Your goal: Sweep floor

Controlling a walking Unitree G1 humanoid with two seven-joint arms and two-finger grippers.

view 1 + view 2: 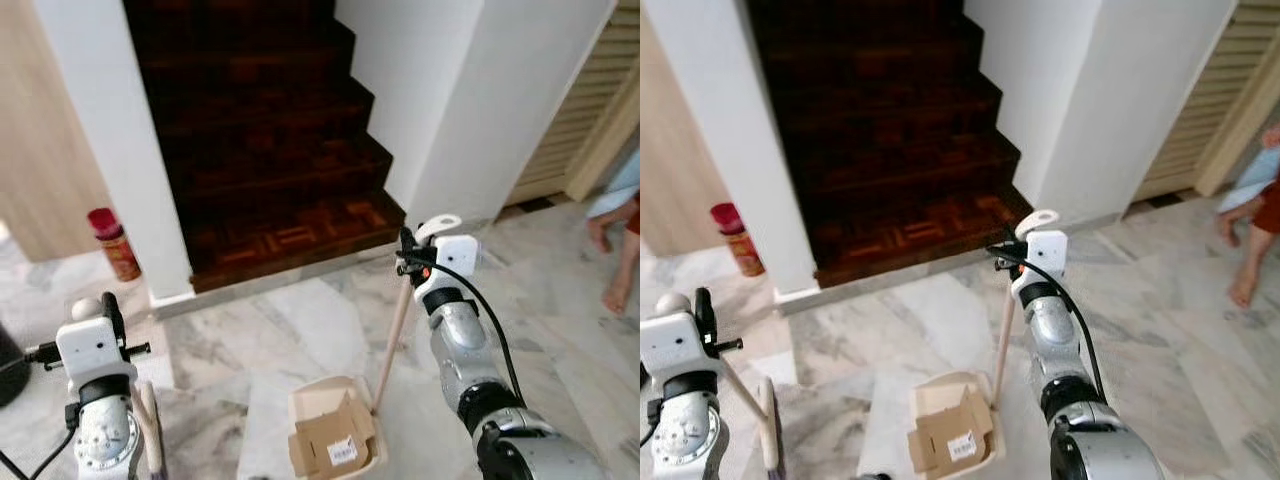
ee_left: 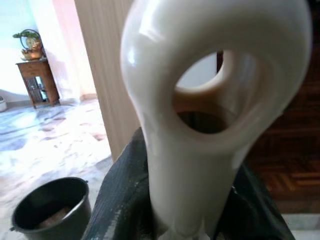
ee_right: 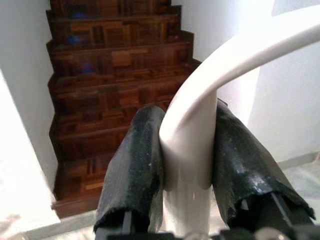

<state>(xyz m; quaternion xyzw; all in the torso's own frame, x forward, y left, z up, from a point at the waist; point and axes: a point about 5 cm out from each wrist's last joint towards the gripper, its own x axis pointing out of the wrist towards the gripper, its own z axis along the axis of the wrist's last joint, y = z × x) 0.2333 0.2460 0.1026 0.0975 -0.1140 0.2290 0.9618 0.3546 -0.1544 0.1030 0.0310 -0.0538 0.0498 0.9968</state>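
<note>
At the foot of the dark wooden staircase [image 1: 270, 150], on the marble floor [image 1: 560, 310], the robot stands with a tool in each hand. The right hand [image 1: 408, 258] is clenched around the top of the dustpan handle [image 1: 392, 340]; in the right wrist view the two black fingers [image 3: 135, 165] press on both sides of the cream handle just below its curved end. This handle goes down at a slant to the beige dustpan [image 1: 338, 432], which rests on the floor between the two arms, just in front of the lowest step. Pieces of brown cardboard [image 1: 330, 440] lie inside the dustpan, one with a small white label.

The left hand [image 2: 190, 200] is clenched on the broom handle [image 2: 210, 100]; the left wrist view shows the black fingers around the cream shaft just under its hanging loop. In the head views the shaft [image 1: 745, 395] goes down beside the left arm toward the floor.

Near the white wall [image 1: 110, 150] on the left stands a red canister [image 1: 113, 243] on the floor. A black pot [image 2: 50, 210] sits on the floor near the wooden panel. On the right, well apart from the robot, the bare legs of a person [image 1: 618, 250] are seen near the louvered door [image 1: 590, 110].
</note>
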